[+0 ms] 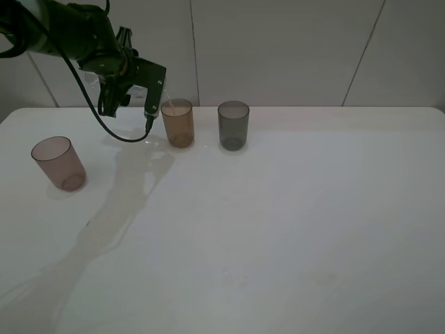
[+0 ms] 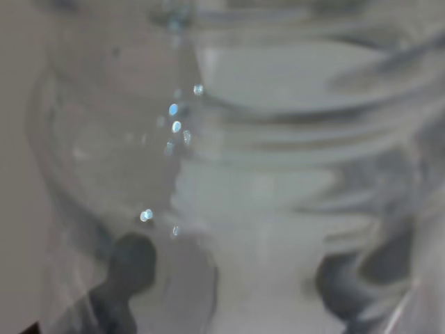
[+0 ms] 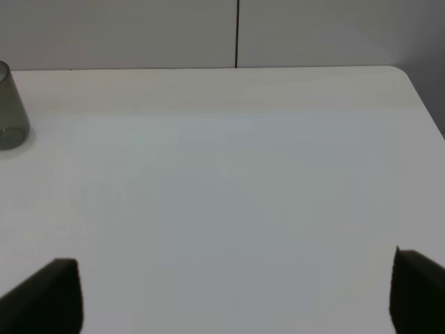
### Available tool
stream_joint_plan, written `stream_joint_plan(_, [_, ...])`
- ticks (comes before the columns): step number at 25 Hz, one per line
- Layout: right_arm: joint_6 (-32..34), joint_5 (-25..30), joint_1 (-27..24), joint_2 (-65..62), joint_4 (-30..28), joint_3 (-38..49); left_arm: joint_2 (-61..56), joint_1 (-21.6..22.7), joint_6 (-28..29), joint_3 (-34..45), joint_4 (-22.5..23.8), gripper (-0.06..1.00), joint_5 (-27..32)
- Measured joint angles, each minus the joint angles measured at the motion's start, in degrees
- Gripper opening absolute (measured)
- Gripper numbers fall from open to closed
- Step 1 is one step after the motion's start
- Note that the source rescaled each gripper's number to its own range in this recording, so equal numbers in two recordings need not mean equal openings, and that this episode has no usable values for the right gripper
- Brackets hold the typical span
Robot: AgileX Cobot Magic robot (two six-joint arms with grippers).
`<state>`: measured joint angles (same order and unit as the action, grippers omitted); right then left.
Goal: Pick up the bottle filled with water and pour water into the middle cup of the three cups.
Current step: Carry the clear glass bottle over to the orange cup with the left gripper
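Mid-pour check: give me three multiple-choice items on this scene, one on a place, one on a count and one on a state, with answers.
1. From the high camera, where is the grey cup relative to the amber cup?
A) left of it
B) right of it
C) in front of it, nearer the camera

2. How many cups stand on the table?
A) two
B) three
C) four

3. The right gripper is:
A) open, holding nothing
B) shut on a cup
C) shut on the bottle

Answers:
1 B: it stands to the amber cup's right, apart from it.
2 B: the pink cup plus the amber and grey ones.
3 A: its fingertips stand wide apart over bare table.
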<state>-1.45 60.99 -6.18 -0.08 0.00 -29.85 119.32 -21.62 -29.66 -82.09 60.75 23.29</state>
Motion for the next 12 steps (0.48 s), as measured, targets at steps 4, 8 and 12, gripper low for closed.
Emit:
stream_joint_plan(4, [0.0,0.0,0.0,0.0,0.0,0.0,0.0,0.0,-0.6,-0.1,0.0,0.02,0.0])
stream_joint_plan(8, [0.0,0.0,0.0,0.0,0.0,0.0,0.0,0.0,-1.5,-0.1,0.1,0.02,0.0])
stream_joint_plan(12, [0.0,0.0,0.0,0.0,0.0,0.0,0.0,0.0,-1.9,-0.1,0.4,0.02,-0.9])
